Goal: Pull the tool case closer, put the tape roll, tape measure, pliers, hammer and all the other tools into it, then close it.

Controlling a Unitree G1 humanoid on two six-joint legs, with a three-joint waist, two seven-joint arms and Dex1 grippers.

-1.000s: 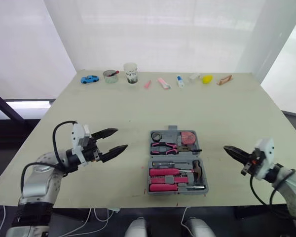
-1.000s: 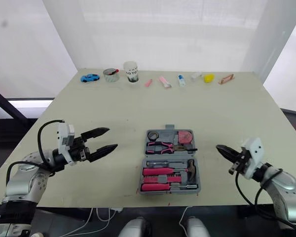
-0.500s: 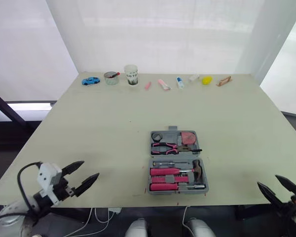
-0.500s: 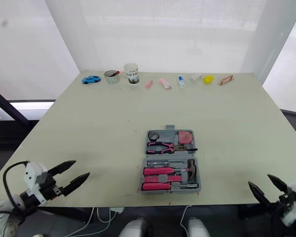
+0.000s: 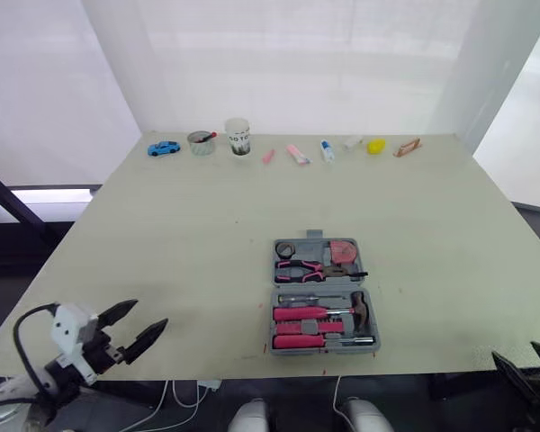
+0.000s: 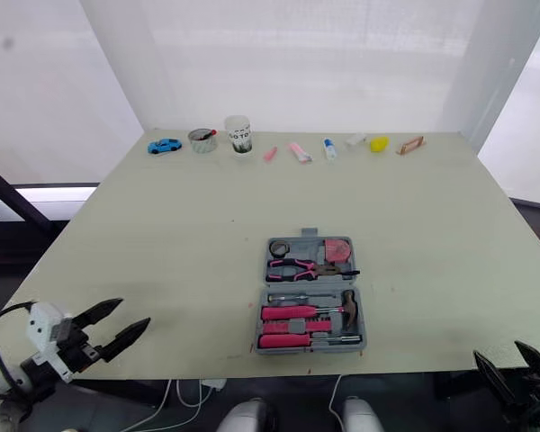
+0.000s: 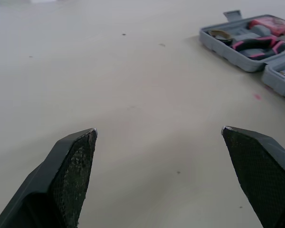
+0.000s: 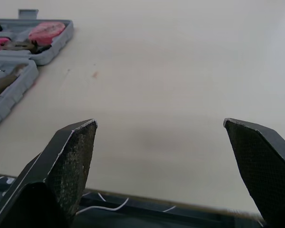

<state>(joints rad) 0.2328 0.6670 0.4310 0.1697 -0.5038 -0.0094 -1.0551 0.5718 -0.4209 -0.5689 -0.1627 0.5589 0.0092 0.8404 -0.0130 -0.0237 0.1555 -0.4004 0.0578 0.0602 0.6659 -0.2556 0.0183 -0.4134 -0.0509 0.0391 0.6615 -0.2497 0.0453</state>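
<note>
The grey tool case (image 5: 316, 236) lies open and flat near the table's front edge. Its far half holds the tape roll (image 5: 286, 249), the pink tape measure (image 5: 344, 251) and the pink-handled pliers (image 5: 299, 268). Its near half holds the hammer (image 5: 359, 307) and pink-handled screwdrivers (image 5: 300, 314). My left gripper (image 5: 131, 328) hangs open and empty at the table's front left corner, well left of the case. My right gripper (image 6: 513, 360) is open and empty above the front right edge. The left wrist view shows the case (image 7: 218, 45) beyond the spread fingers (image 7: 73, 161).
Small items line the table's far edge: a blue toy car (image 5: 164, 147), a tin (image 5: 200, 140), a paper cup (image 5: 238, 135), pink pieces (image 5: 297, 152), a small bottle (image 5: 328, 150), a yellow object (image 5: 376, 145) and a brown piece (image 5: 409, 147). Bare tabletop (image 5: 207, 234) surrounds the case.
Both arms have drawn back and down from beside the case to the table's front edge. The right gripper has gone from shut to open. The case has not moved.
</note>
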